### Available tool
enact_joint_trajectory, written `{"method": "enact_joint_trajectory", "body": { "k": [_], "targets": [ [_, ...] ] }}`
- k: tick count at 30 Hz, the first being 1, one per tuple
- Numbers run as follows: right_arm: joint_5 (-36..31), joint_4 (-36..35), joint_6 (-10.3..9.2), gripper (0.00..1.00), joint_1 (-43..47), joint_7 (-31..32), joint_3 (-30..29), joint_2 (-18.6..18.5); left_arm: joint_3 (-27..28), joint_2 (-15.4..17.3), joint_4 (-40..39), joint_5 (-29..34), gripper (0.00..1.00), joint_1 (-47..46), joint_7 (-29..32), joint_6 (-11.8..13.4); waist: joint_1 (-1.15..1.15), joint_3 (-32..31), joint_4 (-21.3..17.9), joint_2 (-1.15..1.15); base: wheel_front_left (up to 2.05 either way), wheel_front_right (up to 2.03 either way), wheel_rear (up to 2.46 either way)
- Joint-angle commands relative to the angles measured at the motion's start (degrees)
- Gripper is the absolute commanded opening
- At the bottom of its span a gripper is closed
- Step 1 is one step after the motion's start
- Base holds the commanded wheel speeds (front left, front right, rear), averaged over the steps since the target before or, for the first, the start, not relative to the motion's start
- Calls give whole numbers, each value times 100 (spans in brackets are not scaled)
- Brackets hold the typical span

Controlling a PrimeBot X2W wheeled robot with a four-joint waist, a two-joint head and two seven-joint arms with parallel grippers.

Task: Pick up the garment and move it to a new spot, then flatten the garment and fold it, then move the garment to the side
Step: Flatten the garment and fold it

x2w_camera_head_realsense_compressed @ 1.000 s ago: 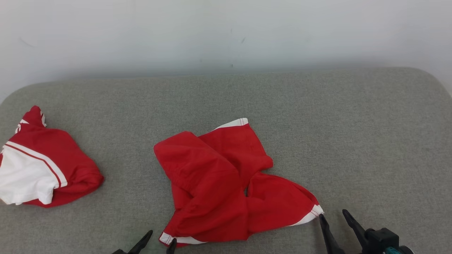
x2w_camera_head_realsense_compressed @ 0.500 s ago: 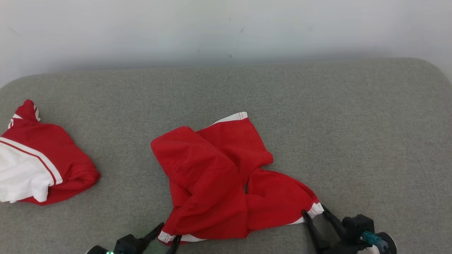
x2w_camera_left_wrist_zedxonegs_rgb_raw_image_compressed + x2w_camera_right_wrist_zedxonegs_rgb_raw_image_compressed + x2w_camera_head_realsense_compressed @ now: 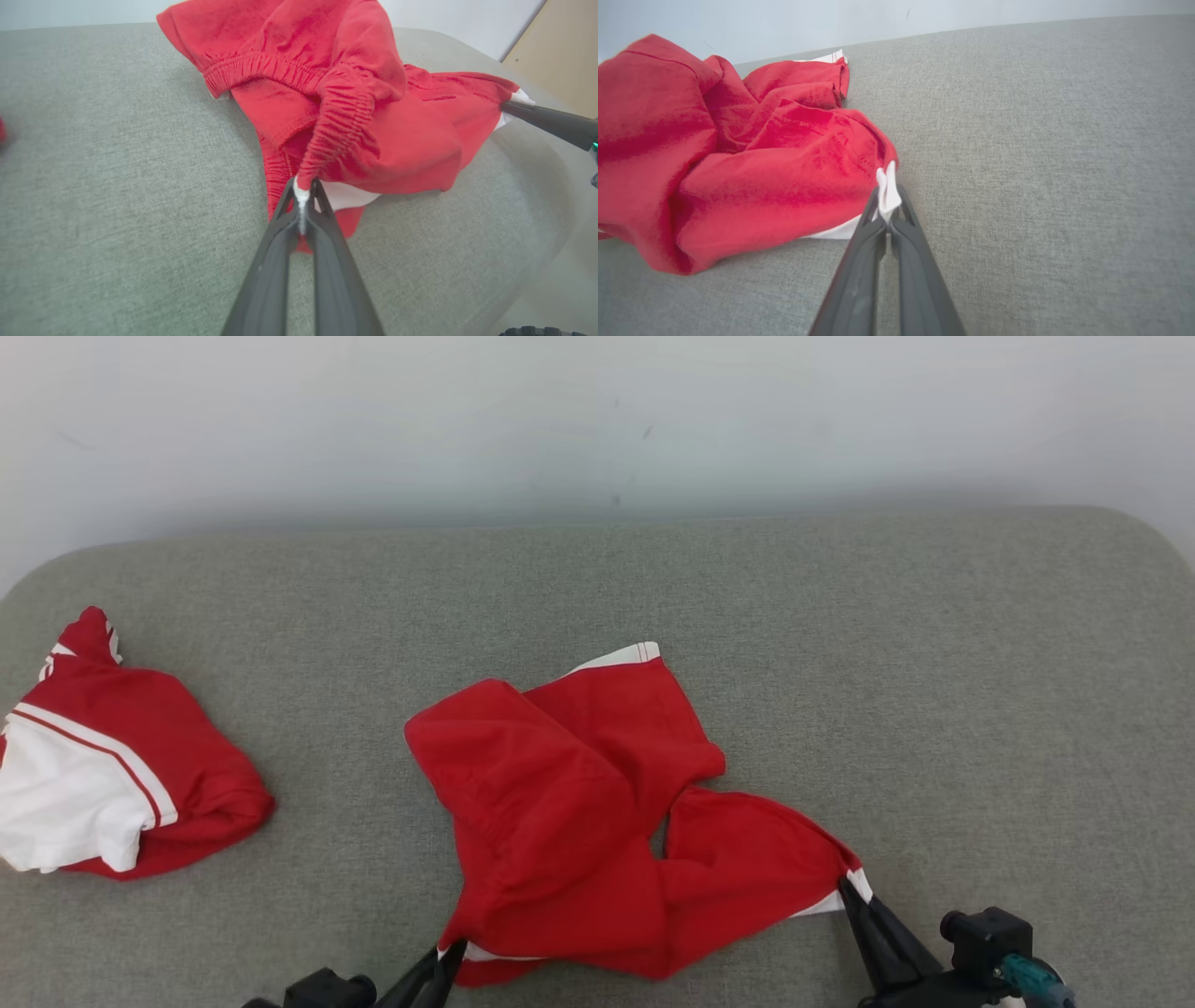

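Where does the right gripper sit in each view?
Head view: right gripper at lower right, shut on the red shorts.
Left wrist view: right gripper at the right edge.
Right wrist view: right gripper at bottom centre.
Shared landmark: the white hem corner it pinches.

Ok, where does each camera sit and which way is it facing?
Head: up top, looking down at the grey cushion, red garment and second garment; left gripper and right gripper at bottom.
Left wrist: along its shut fingers pinching a white hem.
Right wrist: along its shut fingers pinching a white corner.
Shared: left wrist and head both show the right gripper.
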Motion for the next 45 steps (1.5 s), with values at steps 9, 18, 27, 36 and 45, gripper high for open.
{"method": "enact_joint_trajectory", "body": {
  "k": [9, 18, 27, 36, 45],
  "targets": [
    [311, -708, -15, 0, -488, 188, 59, -286, 346, 351, -786, 117, 0, -781, 138, 19, 0, 120, -91, 0, 0, 0, 0],
    [1194, -969, -15, 0, -2325, 1143, -127, -442, 140, 652, -1167, -342, 0, -3190, 1084, -42, 0, 1067, -282, 0, 0, 0, 0],
    [2260, -170, -15, 0, -5328, 2618, -695, 60, -93, 841, -389, -1468, 0, -6265, 1835, -39, 0, 2462, -645, 0, 0, 0, 0],
    [2448, 890, -14, 0, -7967, 3316, -1496, 503, -324, 643, 625, -1911, 0, -8774, 1904, -40, 0, 3238, -839, 0, 0, 0, 0],
    [1932, 2032, -14, 0, -9748, 3201, -2229, 776, -599, 415, 1395, -2217, 0, -10381, 1533, -39, 0, 3578, -883, 0, 0, 0, 0]
  ]
}}
